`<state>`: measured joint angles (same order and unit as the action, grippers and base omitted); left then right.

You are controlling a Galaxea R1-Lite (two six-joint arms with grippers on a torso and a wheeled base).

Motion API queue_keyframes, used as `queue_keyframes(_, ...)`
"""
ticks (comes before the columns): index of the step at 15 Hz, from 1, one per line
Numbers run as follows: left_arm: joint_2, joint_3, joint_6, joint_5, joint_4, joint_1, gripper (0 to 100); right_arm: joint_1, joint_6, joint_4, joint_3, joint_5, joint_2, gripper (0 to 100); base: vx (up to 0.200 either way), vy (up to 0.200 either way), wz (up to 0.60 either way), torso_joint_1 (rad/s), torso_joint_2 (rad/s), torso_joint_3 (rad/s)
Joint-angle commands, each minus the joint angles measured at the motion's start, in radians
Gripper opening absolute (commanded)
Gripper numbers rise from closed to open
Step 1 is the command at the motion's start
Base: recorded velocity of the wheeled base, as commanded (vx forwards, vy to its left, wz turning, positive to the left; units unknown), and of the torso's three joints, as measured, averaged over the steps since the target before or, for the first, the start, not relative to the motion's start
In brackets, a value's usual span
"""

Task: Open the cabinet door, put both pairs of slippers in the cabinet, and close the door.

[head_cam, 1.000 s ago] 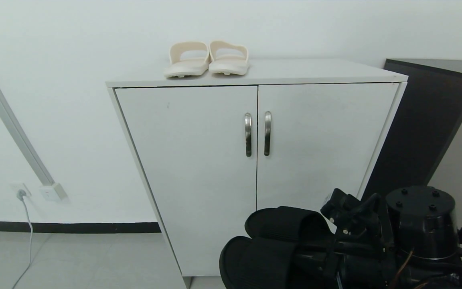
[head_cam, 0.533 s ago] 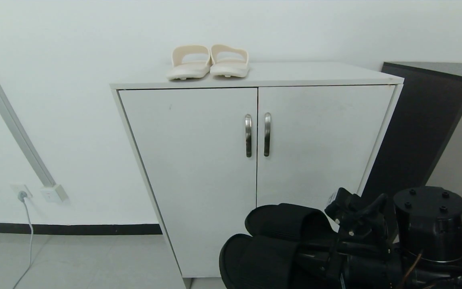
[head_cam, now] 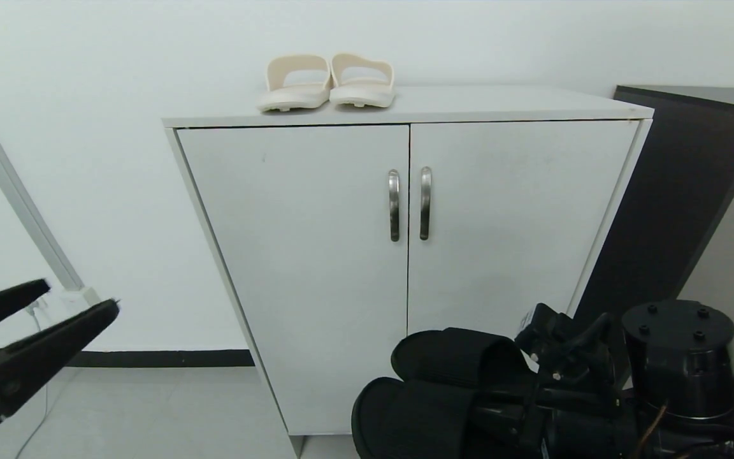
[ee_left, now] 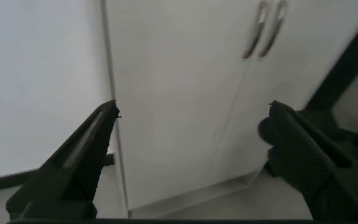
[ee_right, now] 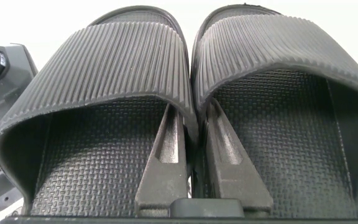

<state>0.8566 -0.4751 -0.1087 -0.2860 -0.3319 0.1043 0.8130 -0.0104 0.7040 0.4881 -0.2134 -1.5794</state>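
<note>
Black left claw (head_cam: 80,296), wide-spread, newly at lower left.

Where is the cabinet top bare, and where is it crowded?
Bare: the cabinet top right of the cream slippers, up to its right corner. Crowded: before the right door, where the right gripper holds the black slippers.

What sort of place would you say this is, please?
Likely a home or office entryway: a white cabinet with cream slippers on top, a grey floor, and black slippers in the right tool.
</note>
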Motion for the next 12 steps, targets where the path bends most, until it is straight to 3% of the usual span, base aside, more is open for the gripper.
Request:
queue_keyframes(1, 0.256, -0.126, -0.003, -0.039, -0.095, 0.187, 100, 0.002, 0.0, 0.0, -0.002, -0.001, -0.005, 0, 0.0, 0.0, 0.0, 0.0, 0.0, 0.0)
queue_keyframes(3, 0.332, -0.198, -0.002, -0.041, -0.101, 0.302, 100, 0.002, 0.001, 0.0, -0.003, 0.0, -0.007, 0, 0.0, 0.0, 0.0, 0.0, 0.0, 0.0)
queue_keyframes(6, 0.463, -0.286, -0.017, -0.058, -0.102, 0.43, 100, 0.012, 0.035, 0.002, -0.013, -0.001, -0.007, 0, 0.0, 0.0, 0.0, 0.0, 0.0, 0.0)
queue_keyframes(9, 0.596, -0.384, -0.032, -0.071, -0.111, 0.515, 100, 0.02, 0.037, 0.002, -0.017, 0.0, -0.007, 0, 0.0, 0.0, 0.0, 0.0, 0.0, 0.0)
queue_keyframes(11, 0.684, -0.453, -0.077, -0.082, -0.151, 0.543, 100, 0.02, 0.037, 0.0, -0.022, -0.001, -0.007, 0, 0.0, 0.0, 0.0, 0.0, 0.0, 0.0)
queue_keyframes(12, 0.731, -0.496, -0.095, -0.121, -0.171, 0.543, 100, 0.02, 0.035, 0.0, -0.022, -0.001, -0.007, 0, 0.0, 0.0, 0.0, 0.0, 0.0, 0.0)
